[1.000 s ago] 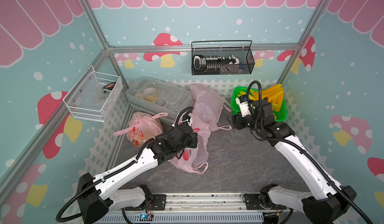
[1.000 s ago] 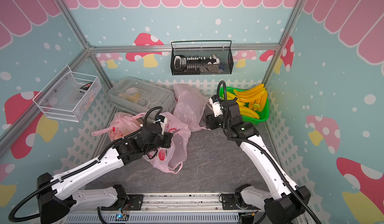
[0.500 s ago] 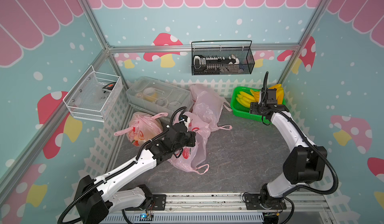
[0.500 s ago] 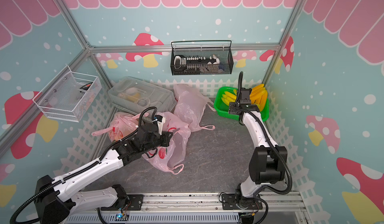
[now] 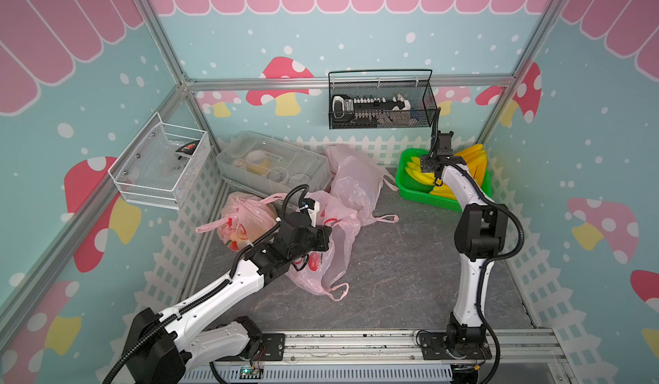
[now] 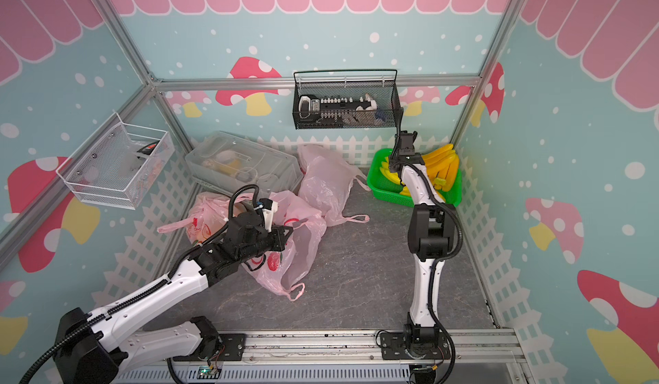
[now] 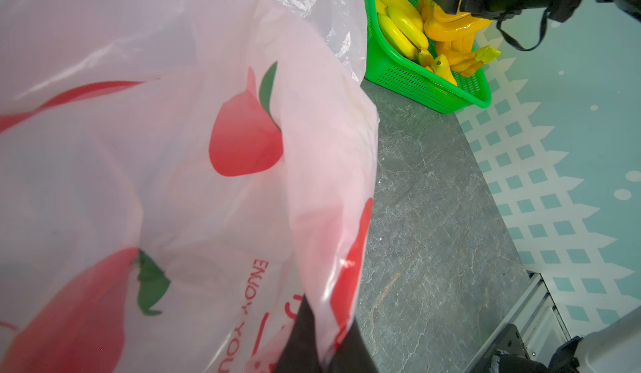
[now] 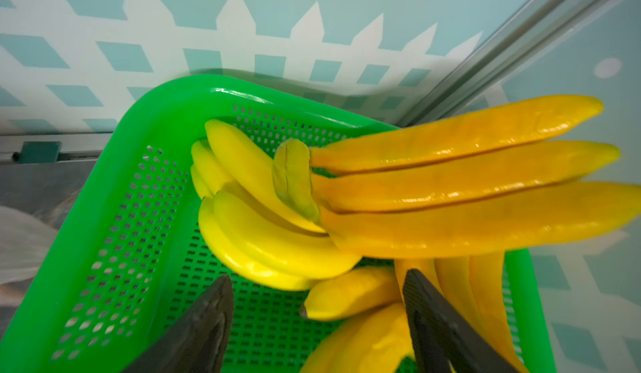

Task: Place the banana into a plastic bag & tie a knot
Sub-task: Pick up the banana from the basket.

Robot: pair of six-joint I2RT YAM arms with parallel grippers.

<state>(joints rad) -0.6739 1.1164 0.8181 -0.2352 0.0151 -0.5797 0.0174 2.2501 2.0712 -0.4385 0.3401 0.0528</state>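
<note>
A pink plastic bag (image 5: 335, 253) (image 6: 299, 250) printed with red apples lies crumpled at mid-left of the floor. My left gripper (image 5: 326, 234) (image 6: 285, 234) is shut on the bag's edge, and the film (image 7: 173, 163) fills most of the left wrist view, pinched in the gripper (image 7: 322, 350). Bunches of yellow bananas (image 5: 417, 173) (image 6: 390, 173) (image 8: 277, 246) lie in a green basket (image 5: 438, 202) (image 8: 104, 215) at the back right. My right gripper (image 5: 428, 166) (image 6: 396, 166) (image 8: 317, 276) hangs open just over the bananas, holding nothing.
A tied pink bag (image 5: 242, 221) with something inside sits at the left, and another loose pink bag (image 5: 353, 182) lies at the back. A clear lidded box (image 5: 271, 164) stands behind them. Wire baskets hang on the back wall (image 5: 381, 104) and the left wall (image 5: 160, 164).
My right arm has swung from beside the bags at the middle to the back right, over the green basket. The left gripper has kept its hold on the bag, shifting slightly.
</note>
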